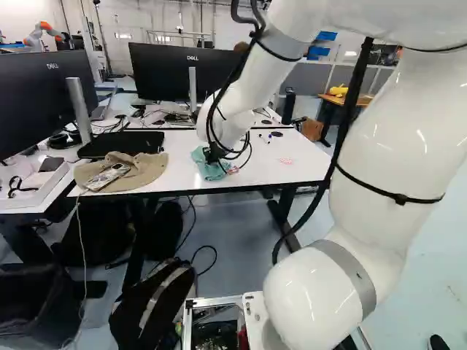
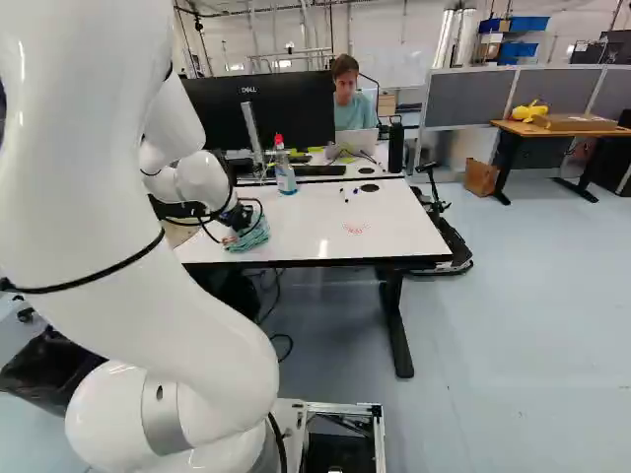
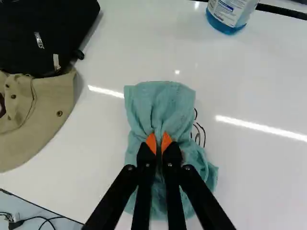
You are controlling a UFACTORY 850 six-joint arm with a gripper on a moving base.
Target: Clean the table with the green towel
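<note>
Pincer (image 3: 159, 143) grasps the green towel (image 3: 160, 105) near the front edge of the desk (image 2: 315, 222); press flat and wipe across the adjacent marks (image 3: 204, 134).

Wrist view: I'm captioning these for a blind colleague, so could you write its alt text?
A robot's black jaws pinch a bunched green towel on a shiny white table, with dark curved marks right beside the towel. A tan hat and a black case lie to one side; a bottle of blue liquid stands farther ahead.
</note>
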